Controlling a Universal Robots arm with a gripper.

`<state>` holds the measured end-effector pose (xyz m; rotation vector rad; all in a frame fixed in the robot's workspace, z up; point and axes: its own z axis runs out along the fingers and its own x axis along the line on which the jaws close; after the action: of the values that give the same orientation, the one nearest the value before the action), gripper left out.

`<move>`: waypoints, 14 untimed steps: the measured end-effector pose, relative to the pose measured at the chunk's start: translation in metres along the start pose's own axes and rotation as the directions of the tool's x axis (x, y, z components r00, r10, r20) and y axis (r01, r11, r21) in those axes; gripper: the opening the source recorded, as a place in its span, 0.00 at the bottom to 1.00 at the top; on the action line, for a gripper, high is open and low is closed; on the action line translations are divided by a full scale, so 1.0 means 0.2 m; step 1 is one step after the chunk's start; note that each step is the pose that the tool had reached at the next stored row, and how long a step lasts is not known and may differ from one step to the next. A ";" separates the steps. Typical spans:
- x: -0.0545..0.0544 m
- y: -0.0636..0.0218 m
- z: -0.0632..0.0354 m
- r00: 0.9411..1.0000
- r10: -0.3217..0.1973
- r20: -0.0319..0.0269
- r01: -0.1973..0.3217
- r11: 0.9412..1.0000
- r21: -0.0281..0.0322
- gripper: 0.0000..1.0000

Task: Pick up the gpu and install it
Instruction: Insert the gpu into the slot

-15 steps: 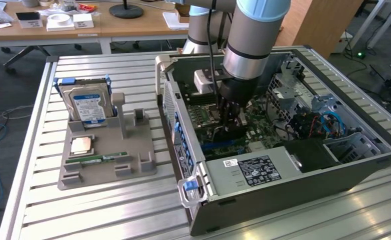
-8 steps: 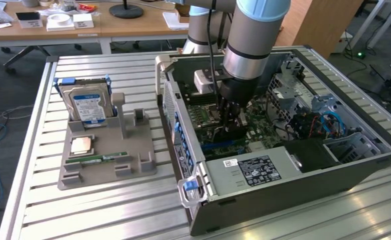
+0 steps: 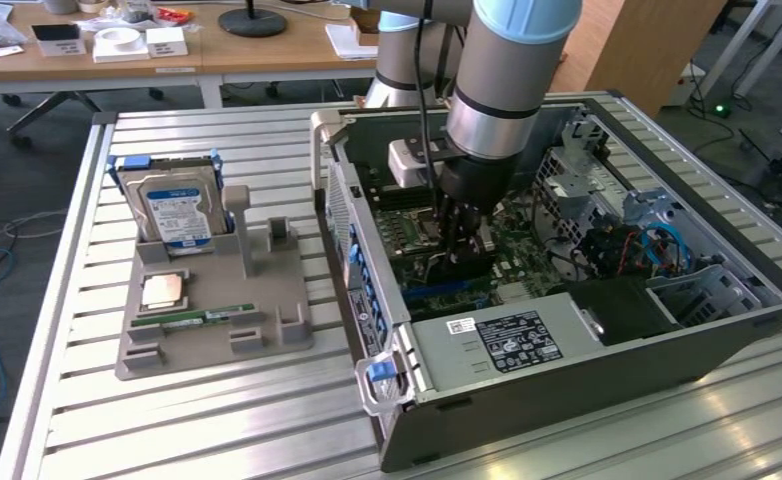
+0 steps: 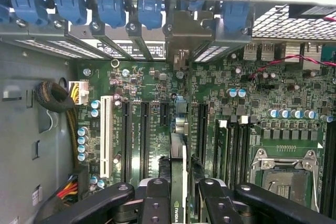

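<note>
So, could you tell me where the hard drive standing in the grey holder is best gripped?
Judging by its pose, grip the hard drive by its free top edge, from above, pads on its two broad faces: it stands upright on the grey holder, whose posts enclose its lower part.

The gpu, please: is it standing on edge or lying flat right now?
On edge. In the wrist view the gpu shows as a thin strip between the gripper fingers, running down to the motherboard slots.

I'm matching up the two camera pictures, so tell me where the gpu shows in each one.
Exterior view: the gpu hangs edge-down in the gripper, inside the open computer case, above the motherboard.
Wrist view: the gpu is the thin card seen edge-on between the gripper's fingers, its bracket end reaching the rear slots.
Shared landmark: the green motherboard.
</note>
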<state>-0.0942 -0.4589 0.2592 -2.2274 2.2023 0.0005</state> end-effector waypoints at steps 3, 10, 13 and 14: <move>0.00 -0.002 0.000 1.000 0.000 0.001 0.000 1.000 0.000 0.25; 0.00 -0.002 0.007 1.000 0.003 0.001 -0.003 1.000 0.000 0.25; 0.00 -0.002 0.008 1.000 0.008 0.001 -0.008 1.000 0.000 0.25; 0.00 -0.002 0.009 1.000 0.008 0.001 -0.008 1.000 0.000 0.25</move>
<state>-0.0938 -0.4590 0.2575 -2.2182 2.2104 0.0016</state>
